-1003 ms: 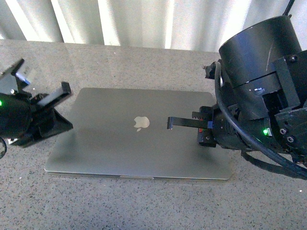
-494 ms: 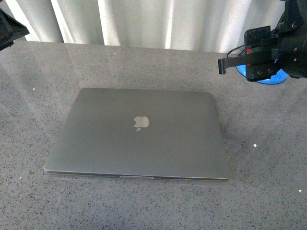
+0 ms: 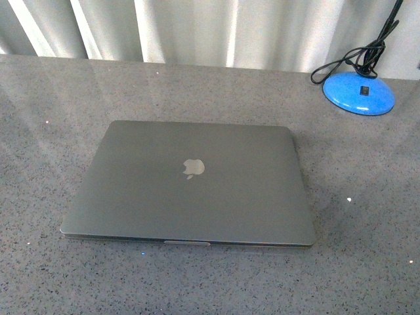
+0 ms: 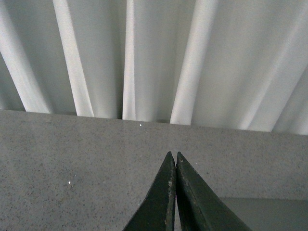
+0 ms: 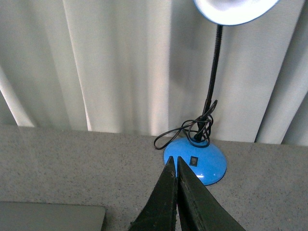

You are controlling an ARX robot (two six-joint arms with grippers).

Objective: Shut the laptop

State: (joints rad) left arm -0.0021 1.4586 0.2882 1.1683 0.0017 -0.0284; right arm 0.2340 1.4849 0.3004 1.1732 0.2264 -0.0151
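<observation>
Laptop [image 3: 190,184]: lying shut, lid down and logo up, at the middle of the grey speckled table [image 3: 52,92]. Blue desk lamp [image 5: 196,161]: standing near the table's far right edge, before the pale curtain [image 4: 154,53]. Left gripper [image 4: 174,192] and right gripper [image 5: 176,195]: both showing fingers pressed together, holding nothing, hovering over the table.

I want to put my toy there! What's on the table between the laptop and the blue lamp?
Nothing. In the front view, only bare grey table lies between the laptop and the blue lamp base.
</observation>
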